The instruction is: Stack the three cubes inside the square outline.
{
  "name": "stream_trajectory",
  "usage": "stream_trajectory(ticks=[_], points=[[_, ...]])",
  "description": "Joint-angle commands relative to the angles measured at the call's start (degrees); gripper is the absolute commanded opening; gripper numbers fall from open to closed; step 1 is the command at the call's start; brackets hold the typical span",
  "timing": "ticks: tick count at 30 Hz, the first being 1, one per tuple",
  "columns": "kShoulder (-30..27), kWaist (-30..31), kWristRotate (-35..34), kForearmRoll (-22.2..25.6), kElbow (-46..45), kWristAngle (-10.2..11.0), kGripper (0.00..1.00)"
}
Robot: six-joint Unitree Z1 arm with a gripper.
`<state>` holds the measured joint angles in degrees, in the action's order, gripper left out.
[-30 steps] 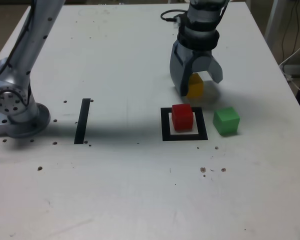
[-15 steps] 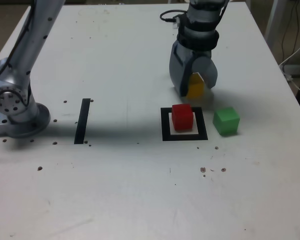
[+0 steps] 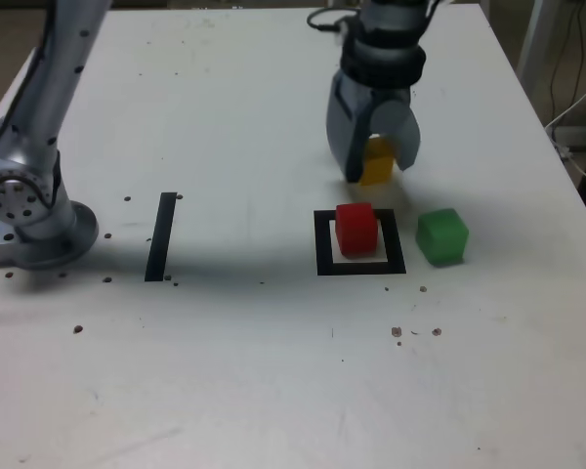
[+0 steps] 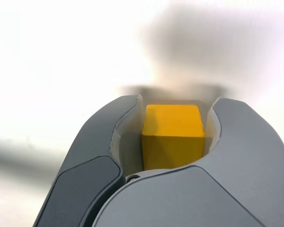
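Fingers (image 4: 248,137) of my gripper (image 3: 379,172) are closed around the yellow cube (image 4: 174,137), one on either side of it, with its top and one side face visible to me between them. From the exterior view, I see the arm (image 3: 54,107) climb from its round base (image 3: 44,234) at that view's left and run out of the top of the picture; the dark wrist (image 3: 384,49) comes back in at the top, right of centre, with the fingers pointing down towards the table (image 3: 225,391). I've got the yellow cube just beyond the square outline (image 3: 396,249), on the side towards the top of the exterior view. I can't tell whether its underside touches the table. Occupying the outline's white centre is the red cube (image 3: 355,230), very near my fingertips in that view. The green cube (image 3: 442,236) sits just beside the outline, on the exterior view's right. Well apart, between the base and the outline, lies a straight black strip (image 3: 161,236).
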<state>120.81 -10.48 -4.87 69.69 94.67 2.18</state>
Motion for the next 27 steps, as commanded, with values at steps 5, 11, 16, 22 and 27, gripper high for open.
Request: stream_trajectory(ticks=[5,11,16,22,27], points=[[-6.4,5.2,-1.5,5.5,-0.1,1.8,0.26],[-9.8,9.7,-3.6,8.1,-1.0,0.1,0.26],[-11.0,11.6,-5.3,5.0,-4.5,-1.5,0.26],[-10.8,13.0,-7.8,1.2,-7.2,-1.1,0.26],[-9.9,13.0,-8.3,-0.2,-7.5,-0.9,0.26]])
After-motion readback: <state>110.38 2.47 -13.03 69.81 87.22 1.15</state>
